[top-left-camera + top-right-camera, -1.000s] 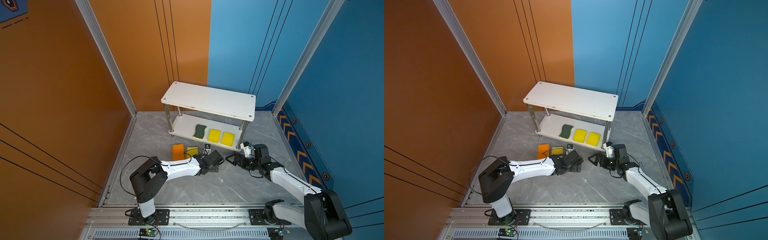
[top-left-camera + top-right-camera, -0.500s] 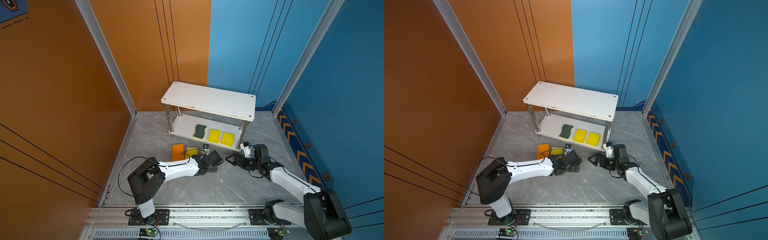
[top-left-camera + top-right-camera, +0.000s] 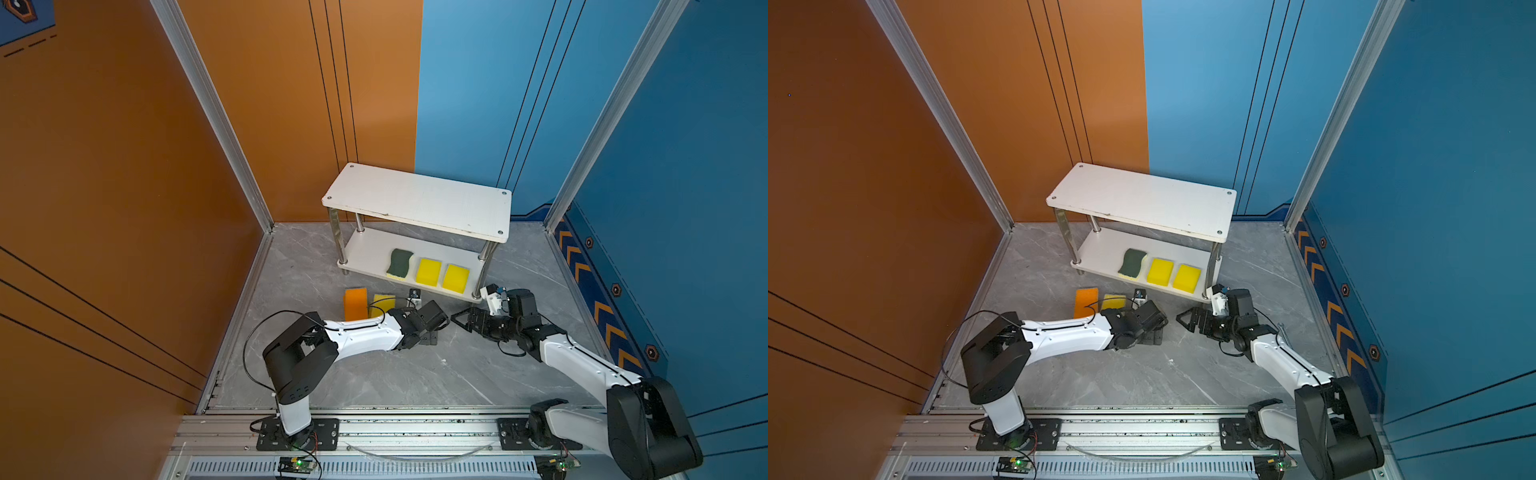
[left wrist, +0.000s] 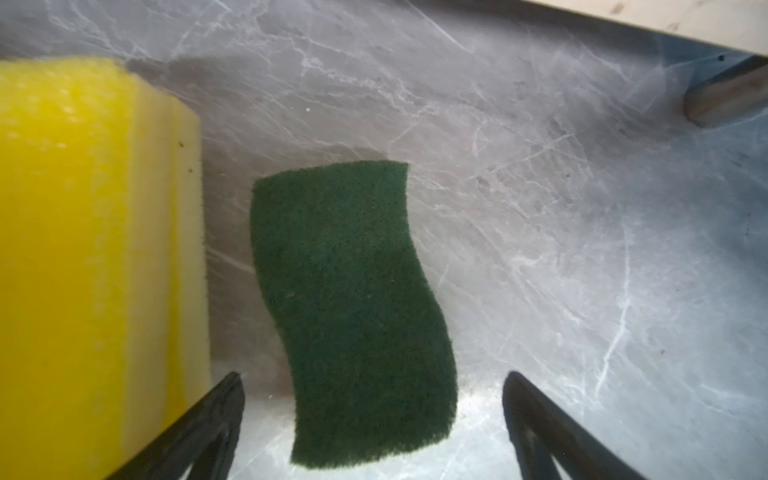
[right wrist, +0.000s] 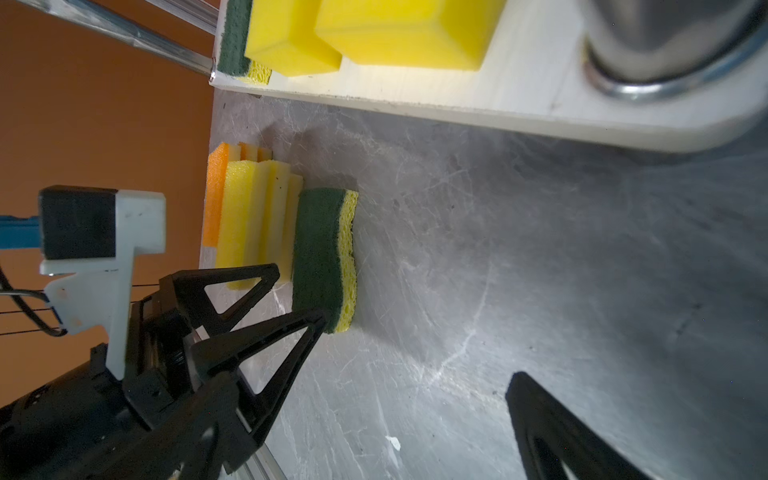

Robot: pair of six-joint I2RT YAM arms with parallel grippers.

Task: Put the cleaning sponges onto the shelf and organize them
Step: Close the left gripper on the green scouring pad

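A wavy dark-green scouring pad (image 4: 353,311) lies flat on the grey floor. My left gripper (image 4: 372,374) hangs over its near end, open, one finger on each side; the right wrist view shows those fingertips (image 5: 320,322) at the pad (image 5: 324,249). In both top views the gripper (image 3: 430,332) hides this pad. Beside it stand a yellow sponge stack (image 4: 83,249) and an orange one (image 3: 355,303). The shelf (image 3: 419,199) holds a green pad (image 3: 400,262) and two yellow sponges (image 3: 429,272) on its lower board. My right gripper (image 3: 459,322) is open and empty.
The shelf's chrome front-right leg (image 3: 484,266) stands just behind my right wrist. The two grippers face each other closely on the marble floor (image 3: 415,374). Orange and blue walls enclose the cell, and the arm-base rail (image 3: 395,428) runs along the front.
Almost nothing: my left arm shifts slightly over the green pad, and both grippers stay open.
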